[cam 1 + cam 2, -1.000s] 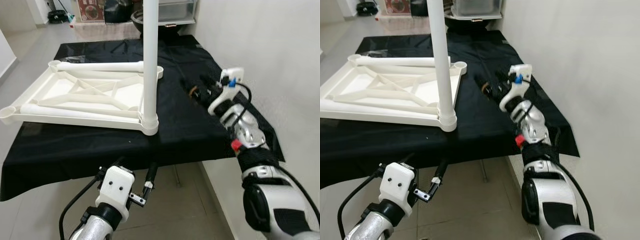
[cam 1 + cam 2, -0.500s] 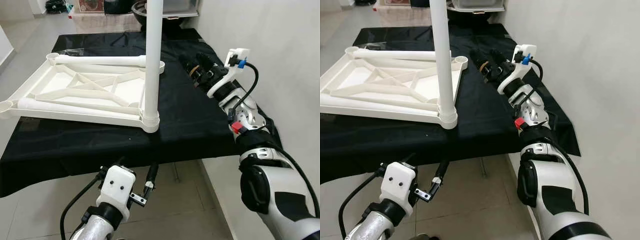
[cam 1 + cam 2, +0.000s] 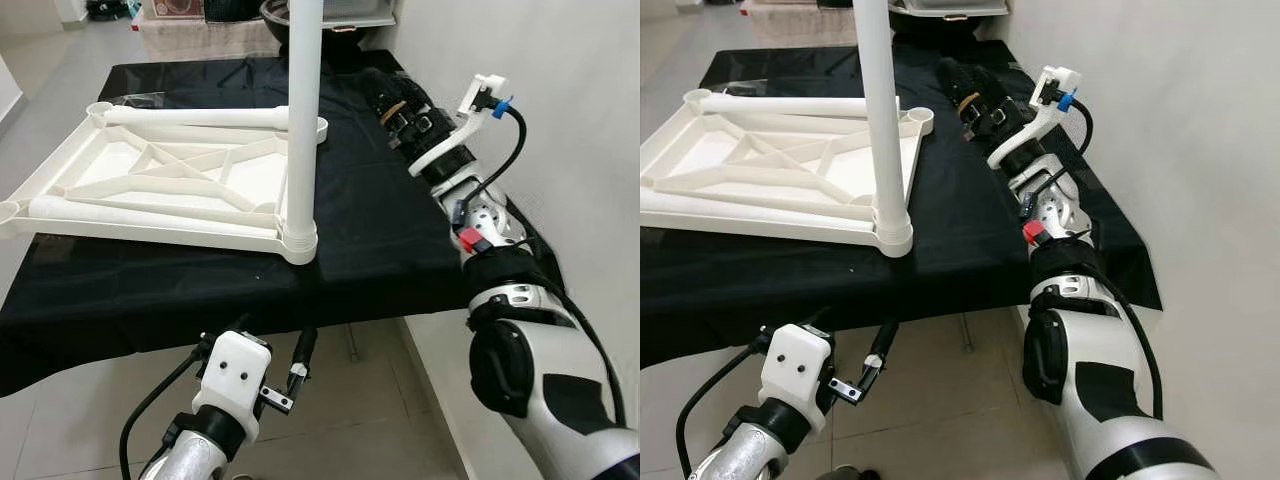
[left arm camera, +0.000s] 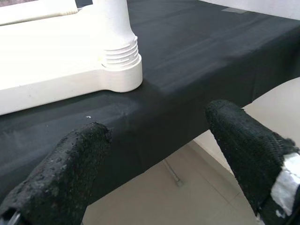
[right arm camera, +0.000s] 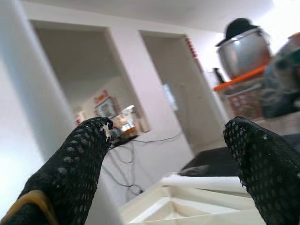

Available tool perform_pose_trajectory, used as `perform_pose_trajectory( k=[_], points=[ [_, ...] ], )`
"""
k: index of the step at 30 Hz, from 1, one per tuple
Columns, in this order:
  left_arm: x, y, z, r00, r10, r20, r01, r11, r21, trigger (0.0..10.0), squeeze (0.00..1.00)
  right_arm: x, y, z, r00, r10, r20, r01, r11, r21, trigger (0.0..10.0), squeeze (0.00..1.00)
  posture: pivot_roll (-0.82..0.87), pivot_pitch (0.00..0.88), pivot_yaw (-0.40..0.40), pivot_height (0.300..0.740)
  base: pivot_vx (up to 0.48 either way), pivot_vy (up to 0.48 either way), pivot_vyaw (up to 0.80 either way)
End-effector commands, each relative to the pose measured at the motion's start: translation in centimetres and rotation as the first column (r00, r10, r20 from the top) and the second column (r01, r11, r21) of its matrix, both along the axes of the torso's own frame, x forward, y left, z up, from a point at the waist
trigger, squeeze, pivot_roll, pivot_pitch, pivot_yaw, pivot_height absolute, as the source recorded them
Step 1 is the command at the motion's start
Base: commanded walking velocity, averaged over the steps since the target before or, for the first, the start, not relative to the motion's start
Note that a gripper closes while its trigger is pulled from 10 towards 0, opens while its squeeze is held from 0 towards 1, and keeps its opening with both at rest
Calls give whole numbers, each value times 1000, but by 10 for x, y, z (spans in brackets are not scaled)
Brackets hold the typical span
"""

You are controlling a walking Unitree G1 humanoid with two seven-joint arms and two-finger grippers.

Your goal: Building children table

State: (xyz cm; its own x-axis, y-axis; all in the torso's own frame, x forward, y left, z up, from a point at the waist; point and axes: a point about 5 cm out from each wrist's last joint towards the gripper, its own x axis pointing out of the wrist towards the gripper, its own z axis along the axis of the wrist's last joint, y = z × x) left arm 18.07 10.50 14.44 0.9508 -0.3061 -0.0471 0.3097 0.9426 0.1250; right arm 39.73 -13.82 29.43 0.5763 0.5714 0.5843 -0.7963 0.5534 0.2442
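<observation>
A low table [image 3: 380,250] covered with a black cloth [image 3: 150,290] stands on a pale tiled floor [image 3: 350,420], beside a white wall. On the cloth lies a white plastic children's tabletop [image 3: 170,190], upside down, showing its ribs. One white leg [image 3: 303,110] stands upright in its near corner socket.

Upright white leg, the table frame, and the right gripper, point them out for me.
upright white leg [image 3: 301,120], left eye view, mid shaft.
table frame [image 3: 150,215], left eye view, near rail.
right gripper [image 3: 385,88], left eye view, between fingertips.
</observation>
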Motion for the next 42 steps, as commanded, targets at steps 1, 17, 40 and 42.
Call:
perform_pose_trajectory(
  k=[1,17,40,42],
  points=[
    [-3,-1,-2,1000,-2,-17,2,1000,6,10000,0,-3,6,8,997,66,43,-68,997,35,10000,0,152,166,-55,740,0,0,0],
    [-6,-1,-4,1000,-9,-28,9,1000,13,10000,0,-22,25,-14,949,304,89,-290,947,-140,10000,0,156,132,-55,740,0,0,0],
    [-6,-3,-5,1000,-11,-26,12,1000,13,10000,0,-15,41,-21,976,205,79,-176,945,-275,10000,0,153,124,-62,740,0,0,0],
    [-6,-3,-4,1000,-10,-24,10,1000,13,10000,0,-14,44,-21,977,197,78,-168,945,-281,10000,0,152,130,-65,740,0,0,0]
  ],
)
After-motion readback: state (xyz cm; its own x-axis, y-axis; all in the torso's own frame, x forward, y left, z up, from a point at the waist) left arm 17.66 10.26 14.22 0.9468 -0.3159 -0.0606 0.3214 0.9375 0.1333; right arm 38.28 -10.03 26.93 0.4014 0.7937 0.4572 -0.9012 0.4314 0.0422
